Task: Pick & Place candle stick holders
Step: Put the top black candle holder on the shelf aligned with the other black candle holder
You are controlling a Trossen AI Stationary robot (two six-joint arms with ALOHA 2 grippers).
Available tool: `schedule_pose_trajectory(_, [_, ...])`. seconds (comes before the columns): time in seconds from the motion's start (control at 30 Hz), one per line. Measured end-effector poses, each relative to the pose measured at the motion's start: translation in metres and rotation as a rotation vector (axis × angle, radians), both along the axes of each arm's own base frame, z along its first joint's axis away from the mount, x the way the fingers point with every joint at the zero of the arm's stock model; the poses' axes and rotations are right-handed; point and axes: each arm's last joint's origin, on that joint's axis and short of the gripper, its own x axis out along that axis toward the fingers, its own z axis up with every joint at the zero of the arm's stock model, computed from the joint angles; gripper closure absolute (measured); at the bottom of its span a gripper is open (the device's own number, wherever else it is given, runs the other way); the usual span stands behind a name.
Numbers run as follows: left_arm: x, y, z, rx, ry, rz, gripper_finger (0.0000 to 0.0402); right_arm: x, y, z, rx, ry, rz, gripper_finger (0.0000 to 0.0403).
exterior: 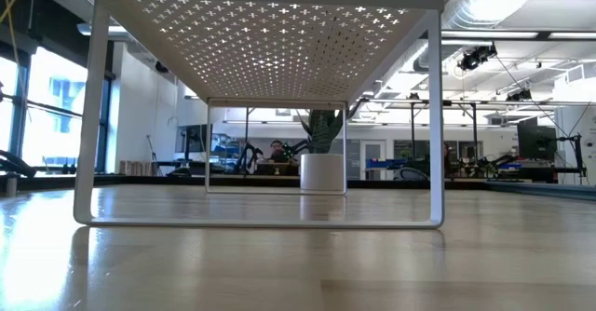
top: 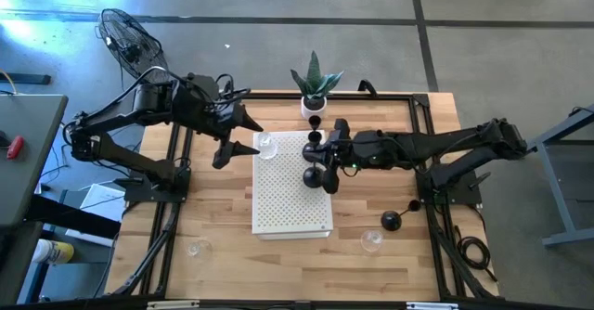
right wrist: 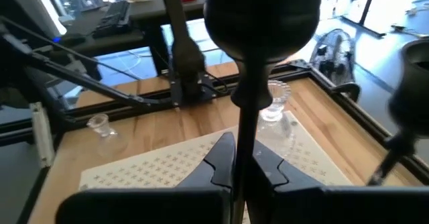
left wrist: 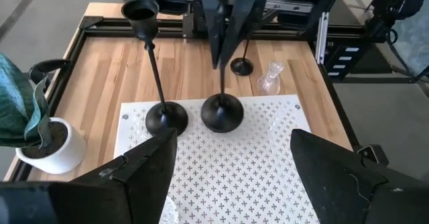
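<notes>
While the white perforated stand (top: 292, 185) sits mid-table on the wooden table (top: 223, 254), a tall black candle stick holder (left wrist: 222, 110) is being set on its top by the right gripper (left wrist: 224, 46), whose fingers are clamped tight on the thin stem, as the right wrist view shows close up. Its domed base appears to be on or just above the perforated top, just beside a second tall black holder (left wrist: 166, 117) already standing there; contact cannot be told for sure. For a clean placement, the stem should be kept upright, the base lowered flat, and the neighbour's stem kept clear before the fingers are released. The left gripper (top: 225, 148) is held wide open with nothing in it, at the stand's left edge near a clear glass holder (top: 267, 146) on the stand. Off the stand, a short black holder (top: 392, 220) and a glass one (top: 371, 240) are left on the table at the right, another glass (top: 197, 249) at the left.
</notes>
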Motion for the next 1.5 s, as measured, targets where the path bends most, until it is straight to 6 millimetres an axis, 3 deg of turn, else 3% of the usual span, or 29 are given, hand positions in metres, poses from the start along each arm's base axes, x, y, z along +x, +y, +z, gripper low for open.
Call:
schedule_pose_trajectory(1.1, [-0.001,-0.002,-0.001,-0.034,0.019,-0.039,0.0115,0.010,-0.005,-0.012,0.037,0.050,0.049,0.0396])
schedule_pose_trajectory(1.5, [-0.001,-0.002,-0.001,-0.032,0.019,-0.036,0.0115,0.009,-0.005,-0.015,0.044,0.080,0.064,0.0361])
